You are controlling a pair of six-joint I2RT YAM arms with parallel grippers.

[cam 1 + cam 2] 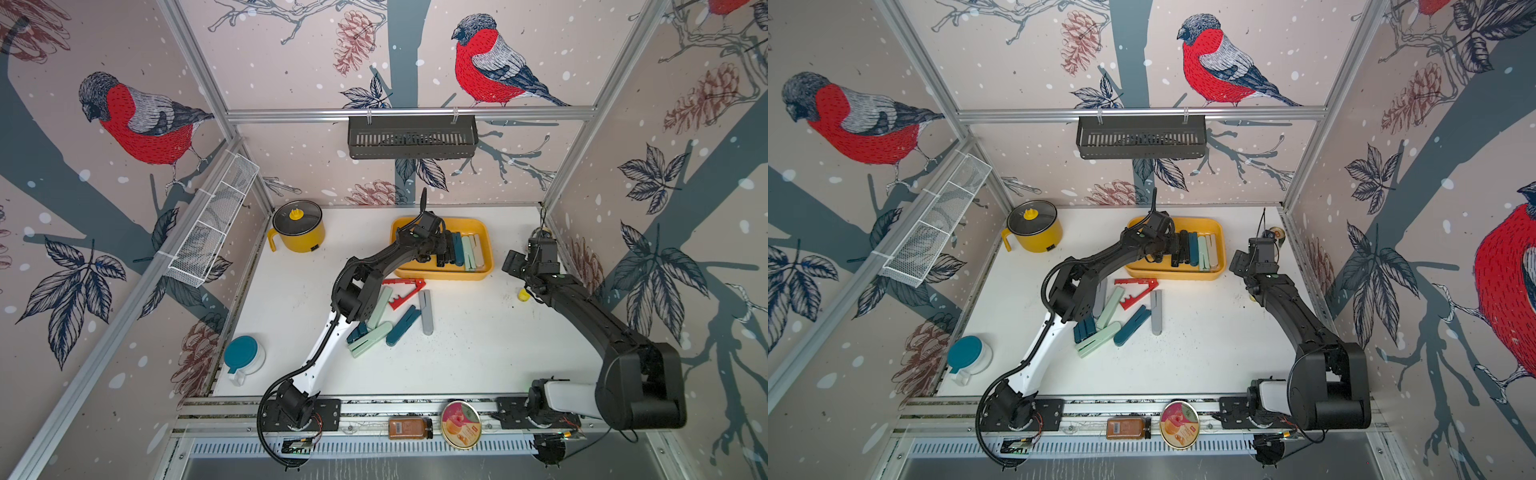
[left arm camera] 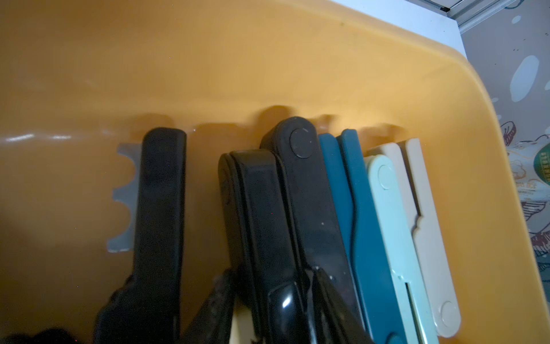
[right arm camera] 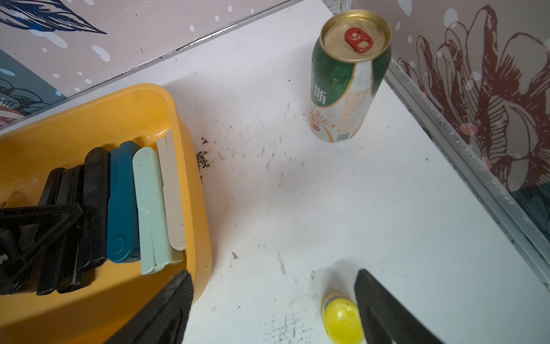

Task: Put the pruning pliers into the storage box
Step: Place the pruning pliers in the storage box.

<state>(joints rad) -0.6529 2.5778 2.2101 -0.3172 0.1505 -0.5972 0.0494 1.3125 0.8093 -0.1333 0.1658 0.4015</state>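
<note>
In both top views the left gripper [image 1: 441, 249] hangs low over the shallow yellow plastic storage box [image 1: 440, 275], its tips hidden under its own wrist. In the left wrist view its fingers [image 2: 209, 309] are dark blurs cut off at the edge, so any grip is unclear. The left arm covers part of the loose teal, mint and grey plastic pruning pliers [image 1: 371, 338].

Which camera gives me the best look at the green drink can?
The right wrist view: the green drink can stands upright, whole, lid and label clear. In both top views only its top peeks past the right arm; the left wrist view catches a slice of its label.
</note>
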